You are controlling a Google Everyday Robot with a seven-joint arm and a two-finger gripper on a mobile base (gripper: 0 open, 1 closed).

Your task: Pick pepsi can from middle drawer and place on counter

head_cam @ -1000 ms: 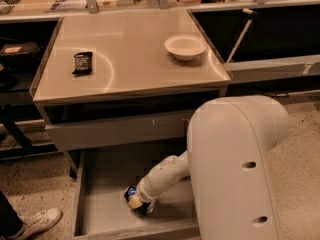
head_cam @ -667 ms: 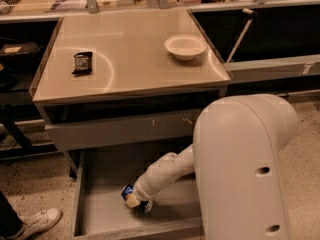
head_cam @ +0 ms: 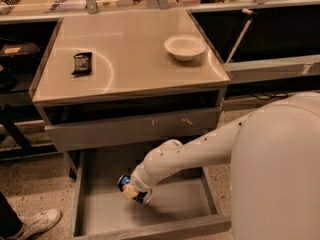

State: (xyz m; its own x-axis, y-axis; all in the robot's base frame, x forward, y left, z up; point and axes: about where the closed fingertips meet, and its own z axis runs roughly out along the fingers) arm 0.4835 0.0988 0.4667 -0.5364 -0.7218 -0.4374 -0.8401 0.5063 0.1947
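Blue pepsi can (head_cam: 142, 197), pinched by the claw (head_cam: 130, 190), has risen slightly inside the middle drawer (head_cam: 78, 196).

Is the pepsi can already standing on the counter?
No, the pepsi can is down in the open middle drawer, with the gripper at it.

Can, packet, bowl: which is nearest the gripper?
The pepsi can, in the open middle drawer, right at the gripper. The black snack packet and white bowl sit up on the counter.

My smooth cream plastic claw (head_cam: 131, 190), down in the matt grey metal drawer box (head_cam: 181, 205), touches the glossy blue metal can (head_cam: 124, 181) below the softly shiny beige table (head_cam: 135, 64).
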